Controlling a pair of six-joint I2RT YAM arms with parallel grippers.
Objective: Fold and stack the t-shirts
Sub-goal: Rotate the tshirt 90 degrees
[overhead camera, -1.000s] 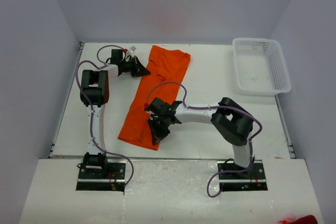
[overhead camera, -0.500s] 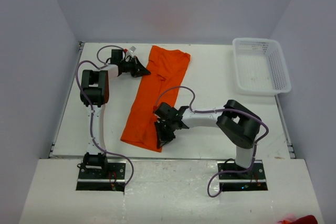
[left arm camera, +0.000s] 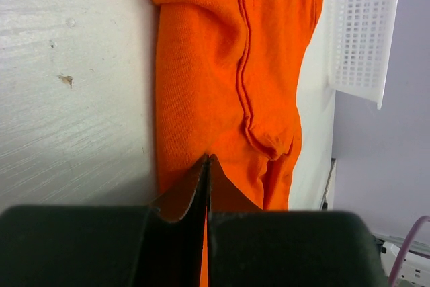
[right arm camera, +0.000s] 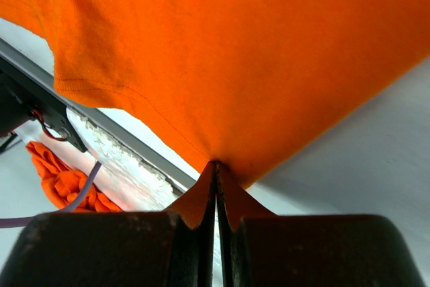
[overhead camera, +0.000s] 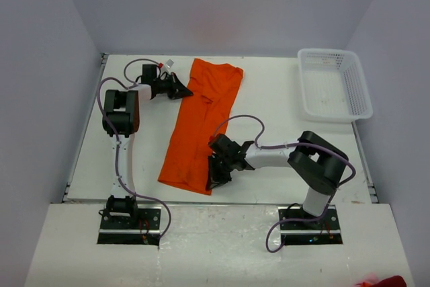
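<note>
Orange t-shirt [overhead camera: 201,126], folded into a long strip, lies well left of the white basket [overhead camera: 329,51]. The left gripper [overhead camera: 183,91] pinches its far edge and the right gripper [overhead camera: 216,178] its near corner, apparently to pull it taut.

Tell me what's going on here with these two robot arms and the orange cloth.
Two arms are handling one orange t-shirt, which lies on the table as a long strip and looks folded lengthwise. The left gripper is shut on its far left edge, and the right gripper is shut on its near right corner. A white basket sits at the far right corner, apart from the shirt. Nothing is stacked yet.
</note>
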